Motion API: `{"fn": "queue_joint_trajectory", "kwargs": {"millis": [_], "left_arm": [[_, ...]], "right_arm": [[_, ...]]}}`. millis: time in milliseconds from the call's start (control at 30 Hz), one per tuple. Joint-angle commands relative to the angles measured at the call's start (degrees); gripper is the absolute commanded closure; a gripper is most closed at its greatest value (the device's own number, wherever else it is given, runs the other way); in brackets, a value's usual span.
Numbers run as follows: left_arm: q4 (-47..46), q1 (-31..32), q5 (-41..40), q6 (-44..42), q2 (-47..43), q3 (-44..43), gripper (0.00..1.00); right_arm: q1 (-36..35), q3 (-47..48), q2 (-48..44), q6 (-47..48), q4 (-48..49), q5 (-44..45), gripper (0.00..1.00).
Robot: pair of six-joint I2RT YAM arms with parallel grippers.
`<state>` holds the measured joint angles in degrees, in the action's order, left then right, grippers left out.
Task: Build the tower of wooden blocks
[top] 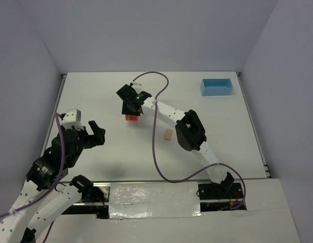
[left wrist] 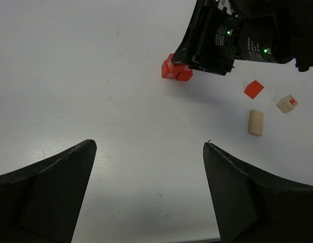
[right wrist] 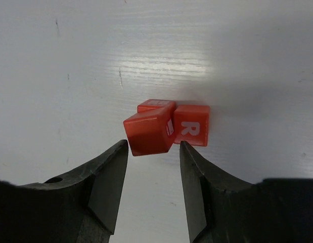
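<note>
Red-orange top cube [right wrist: 147, 130] sits skewed on the wood block tower [right wrist: 190, 126]. Right gripper [right wrist: 153, 145] close by, jaws apart. A brushing finger could topple it. Left gripper [left wrist: 148, 146] spread, well away.

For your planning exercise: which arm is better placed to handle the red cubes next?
Right: the right claw hangs open just above the red cubes; the left claw sits open, well back from them.

A light blue rectangular tray [top: 216, 86] sits in the upper right of the top view, open side up, near the far right corner of the white table [top: 95, 96]. Plain grey walls [top: 146, 30] enclose the table, and a crinkled shiny white sheet [top: 151, 195] covers the bottom edge
</note>
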<state>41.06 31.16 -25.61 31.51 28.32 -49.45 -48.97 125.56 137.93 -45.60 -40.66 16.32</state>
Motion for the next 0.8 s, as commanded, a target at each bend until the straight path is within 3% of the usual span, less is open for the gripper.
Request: {"fn": "queue_joint_trajectory", "kwargs": {"millis": [0,133,167,333,433,533,633,667,767], "left_arm": [[-2.39,0.39,-0.15,-0.92,0.07,-0.12,0.0],[-2.3,0.48,-0.23,-0.83,0.25,-0.21,0.01],[-2.21,0.57,-0.32,-0.75,0.16,-0.21,0.01],[-2.39,0.84,-0.41,-0.75,0.16,-0.12,0.0],[-2.12,0.92,-0.67,-0.48,0.51,-0.29,0.0],[-2.03,0.92,-1.02,-0.39,0.43,-0.29,0.01],[-1.86,1.01,-1.38,-0.22,0.34,-0.29,0.0],[-1.86,1.01,-1.46,-0.22,0.34,-0.21,0.0],[-1.77,1.19,-1.64,-0.13,0.51,-0.29,0.0]], "right_arm": [[-0.51,-0.67,-10.38,0.25,1.56,4.15,0.47],[0.71,-4.95,-18.2,0.7,-1.17,8.98,0.4],[1.24,-7.23,-20.4,-0.09,-1.61,10.13,0.33],[4.41,-28.6,-35.69,0.69,10.77,5.49,0.28],[5.03,-29.24,-35.37,2.0,11.75,0.92,0.28],[4.41,-21.43,-27.83,4.82,8.07,-3.13,0.33],[2.48,-9.74,-17.72,5.7,-0.1,0.28,0.54],[2.13,-7.63,-14.39,5.09,-2.47,1.6,0.7],[2.04,-5.06,-11.99,3.95,-3.46,4.68,0.83]]}}
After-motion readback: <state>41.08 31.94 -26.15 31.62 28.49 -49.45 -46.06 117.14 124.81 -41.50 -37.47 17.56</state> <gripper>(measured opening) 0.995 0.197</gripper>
